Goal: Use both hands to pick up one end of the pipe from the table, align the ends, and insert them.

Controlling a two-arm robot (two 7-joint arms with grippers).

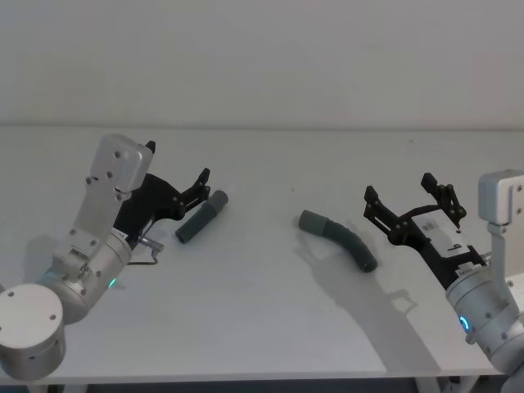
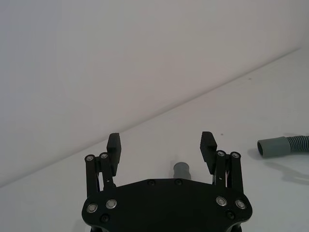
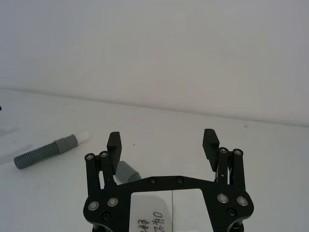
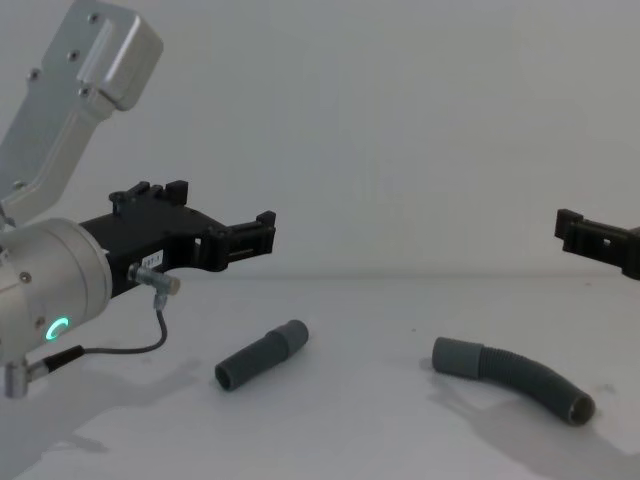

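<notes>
Two grippers up, and neither has hold of anything! The left gripper [image 1: 176, 164] hangs above the white table [image 1: 262, 327], its fingers spread wide and aimed toward 2 o'clock in the head view. The silver forearm behind it is folded sharply, elbow high, and a green ring light [image 4: 58, 326] glows on the wrist with a thin grey cable [image 4: 130, 348] looping below it. From the chest view the gripper is clearly raised, level and reaching forward, apart from the pipe beneath it.

Just below and ahead of those fingers lies the short straight hose piece [image 1: 202, 217], flat on the table. It runs from 7 o'clock to 1 o'clock, with its smooth cuff [image 1: 218, 201] at the 1 o'clock end. The right wrist view catches a pale spigot [image 3: 84, 137] tipping that cuff.

At 3 o'clock from it, well apart, rests the curved hose piece [image 1: 340, 237]. Its grey cuffed end [image 1: 311, 220] is turned to 10 o'clock and its other end bends down toward 4 o'clock.

The right gripper [image 1: 399, 188] hovers at 3 o'clock of that curved piece, fingers wide apart and empty, pointing to about 10 o'clock. Its wrist sits low near the table's right edge, with the arm angled up and inward. In the chest view its black fingers come in high at the right edge, above the table.
</notes>
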